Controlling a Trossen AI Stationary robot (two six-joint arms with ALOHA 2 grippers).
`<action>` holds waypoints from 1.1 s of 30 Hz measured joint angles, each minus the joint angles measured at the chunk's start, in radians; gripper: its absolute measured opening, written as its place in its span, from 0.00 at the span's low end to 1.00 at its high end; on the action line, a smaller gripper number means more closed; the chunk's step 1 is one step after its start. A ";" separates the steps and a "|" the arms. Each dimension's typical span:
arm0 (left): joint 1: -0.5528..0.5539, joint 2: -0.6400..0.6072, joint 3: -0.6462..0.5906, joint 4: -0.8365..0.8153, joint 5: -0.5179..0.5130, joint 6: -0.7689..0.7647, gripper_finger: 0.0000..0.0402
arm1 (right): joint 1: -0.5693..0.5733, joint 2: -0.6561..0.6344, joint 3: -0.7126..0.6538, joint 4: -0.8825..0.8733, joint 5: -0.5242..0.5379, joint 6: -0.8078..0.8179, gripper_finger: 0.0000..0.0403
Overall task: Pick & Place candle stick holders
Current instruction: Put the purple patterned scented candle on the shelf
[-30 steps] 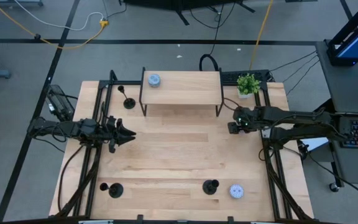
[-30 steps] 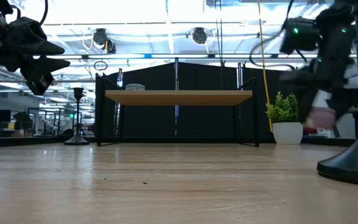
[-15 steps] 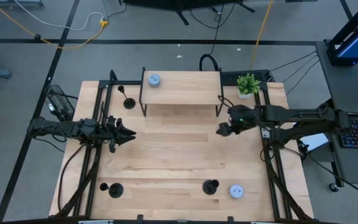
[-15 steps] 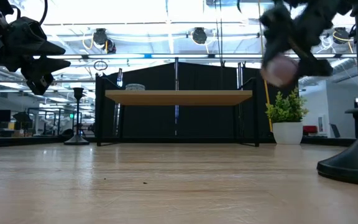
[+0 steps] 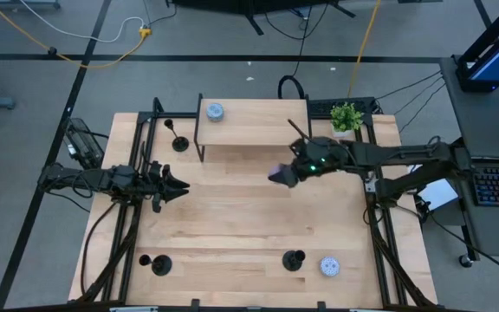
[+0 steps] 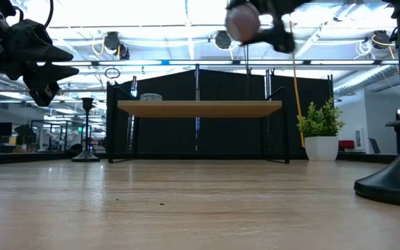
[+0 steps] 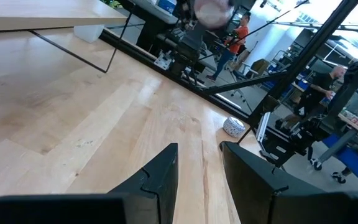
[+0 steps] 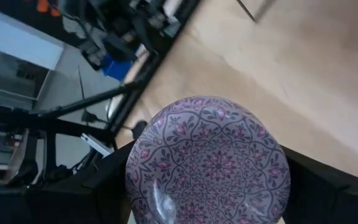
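Wooden surface (image 5: 232, 217) carries a raised shelf (image 5: 254, 121); right hand (image 5: 282, 176) in the air just in front of it, pinching a lilac patterned tin (image 8: 207, 160); left hand (image 5: 173, 188) spread, at left edge; candle stick holders (image 5: 178, 140) (image 5: 157, 263) (image 5: 294, 259) stand untouched on the surface.

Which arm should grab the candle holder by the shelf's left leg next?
Left. The left gripper is open, empty and nearest that candle stick holder. The right gripper is mid-table, shut on a lilac tin.
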 joint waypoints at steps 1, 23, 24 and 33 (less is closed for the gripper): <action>0.000 0.000 0.000 0.000 0.000 0.000 0.33 | -0.010 0.022 0.032 -0.006 -0.013 -0.021 0.73; 0.000 0.000 0.000 0.001 0.002 -0.008 0.33 | -0.304 0.519 0.723 -0.284 -0.009 -0.502 0.73; 0.000 0.000 0.000 0.001 0.001 -0.008 0.33 | -0.315 0.543 0.751 -0.305 -0.009 -0.516 0.73; 0.000 0.000 0.000 0.000 0.001 -0.008 0.33 | -0.385 0.703 0.913 -0.413 -0.004 -0.584 0.73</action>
